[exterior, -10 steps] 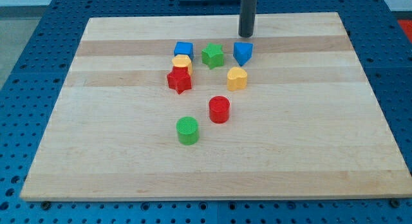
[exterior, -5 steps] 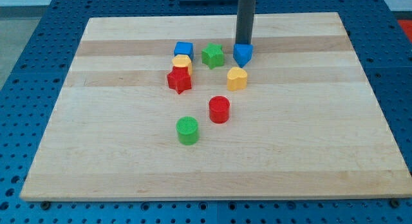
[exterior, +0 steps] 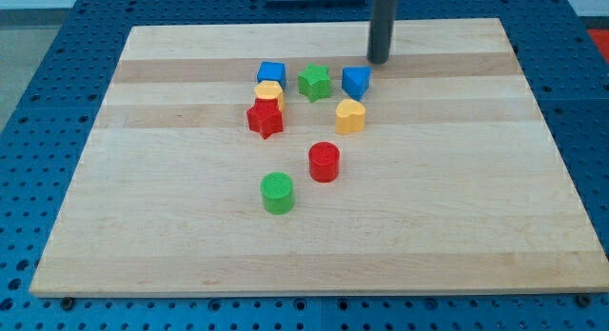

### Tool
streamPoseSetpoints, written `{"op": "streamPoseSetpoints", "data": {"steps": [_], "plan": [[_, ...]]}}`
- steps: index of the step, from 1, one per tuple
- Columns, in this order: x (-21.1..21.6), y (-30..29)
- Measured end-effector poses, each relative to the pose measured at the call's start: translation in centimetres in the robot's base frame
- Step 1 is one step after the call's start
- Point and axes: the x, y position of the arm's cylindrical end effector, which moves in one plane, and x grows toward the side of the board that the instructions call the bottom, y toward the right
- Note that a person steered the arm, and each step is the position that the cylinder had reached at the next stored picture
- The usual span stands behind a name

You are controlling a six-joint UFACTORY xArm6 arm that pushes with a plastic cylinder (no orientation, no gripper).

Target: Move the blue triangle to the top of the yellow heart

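The blue triangle [exterior: 356, 82] sits on the wooden board just above the yellow heart [exterior: 350, 115], with a small gap between them. My tip [exterior: 380, 61] is up and to the right of the blue triangle, close to its top right corner and apart from it. The rod rises out of the view's top.
A green star [exterior: 315, 82] lies left of the blue triangle. A blue cube [exterior: 272, 73], a yellow block [exterior: 269, 91] and a red star [exterior: 265, 118] cluster further left. A red cylinder [exterior: 324, 161] and a green cylinder [exterior: 278, 192] lie lower down.
My tip came down against the blue triangle's top, then moved right and slightly up. The blue triangle has turned a little and sits about where it was.
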Motion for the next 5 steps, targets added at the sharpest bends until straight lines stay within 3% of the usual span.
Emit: {"op": "streamPoseSetpoints", "data": {"steps": [5], "plan": [[2.8,-2.0]]}}
